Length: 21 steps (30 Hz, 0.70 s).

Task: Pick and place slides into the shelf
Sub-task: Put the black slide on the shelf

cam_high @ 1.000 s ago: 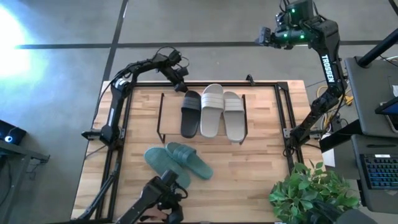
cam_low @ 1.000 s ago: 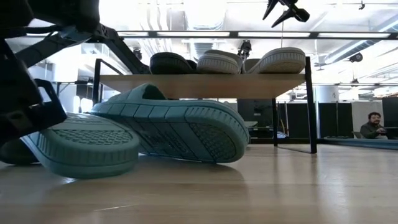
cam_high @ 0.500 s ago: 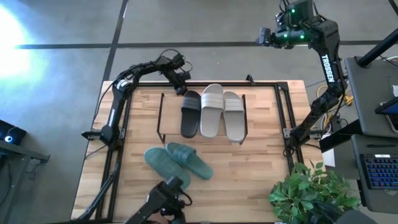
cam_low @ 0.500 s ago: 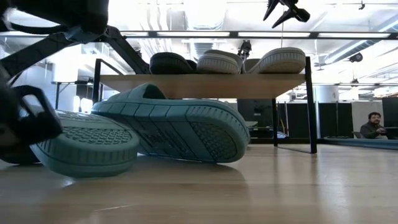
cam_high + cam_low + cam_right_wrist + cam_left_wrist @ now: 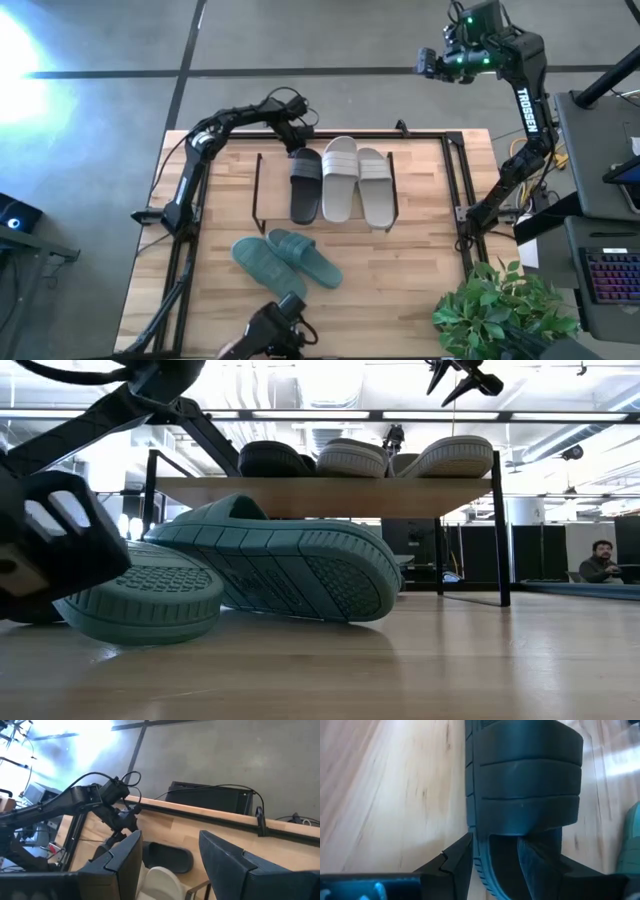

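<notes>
Shelf nearly full, tabletop front half crowded

Three slides fill the shelf (image 5: 262, 185) right of its bare left strip; the teal pair (image 5: 287, 260) blocks the near-left tabletop (image 5: 420, 270), whose right side lies open.

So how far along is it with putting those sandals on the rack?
Three are on the shelf: two white slides and a black slide. The teal pair lies on the table, yet to go. The right gripper waits open, raised past the far edge. A second black slide lies on the table, at the left gripper's part-open jaws.
</notes>
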Motion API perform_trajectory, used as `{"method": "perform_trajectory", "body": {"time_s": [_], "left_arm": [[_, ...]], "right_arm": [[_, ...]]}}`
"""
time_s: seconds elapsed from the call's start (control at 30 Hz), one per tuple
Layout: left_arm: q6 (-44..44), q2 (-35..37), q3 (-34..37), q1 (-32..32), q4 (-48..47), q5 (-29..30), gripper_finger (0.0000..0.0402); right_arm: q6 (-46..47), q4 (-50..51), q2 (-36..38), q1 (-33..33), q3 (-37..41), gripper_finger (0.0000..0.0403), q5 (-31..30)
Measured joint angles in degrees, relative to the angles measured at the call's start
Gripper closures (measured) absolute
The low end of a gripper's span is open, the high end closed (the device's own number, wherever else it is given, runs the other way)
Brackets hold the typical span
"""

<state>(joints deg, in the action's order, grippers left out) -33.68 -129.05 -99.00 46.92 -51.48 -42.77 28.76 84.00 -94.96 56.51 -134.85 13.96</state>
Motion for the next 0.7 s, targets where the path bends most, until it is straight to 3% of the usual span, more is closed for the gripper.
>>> {"method": "perform_trajectory", "body": {"time_s": [0.17,0.47,0.7], "left_arm": [[-2.94,0.42,0.0,-0.88,1.07,2.76,0.0263],[-3.46,0.44,-0.02,-3.32,11.65,8.93,0.0263],[-7.73,0.47,-0.02,-5.33,15.96,9.06,0.0263]], "right_arm": [[-0.09,-0.08,0.32,0.0,-0.06,0.0216,0.0],[-0.93,-0.04,0.95,0.0,-0.13,0.0216,0.02],[-2.29,0.23,1.18,0.02,-0.13,0.0216,-0.38]]}}
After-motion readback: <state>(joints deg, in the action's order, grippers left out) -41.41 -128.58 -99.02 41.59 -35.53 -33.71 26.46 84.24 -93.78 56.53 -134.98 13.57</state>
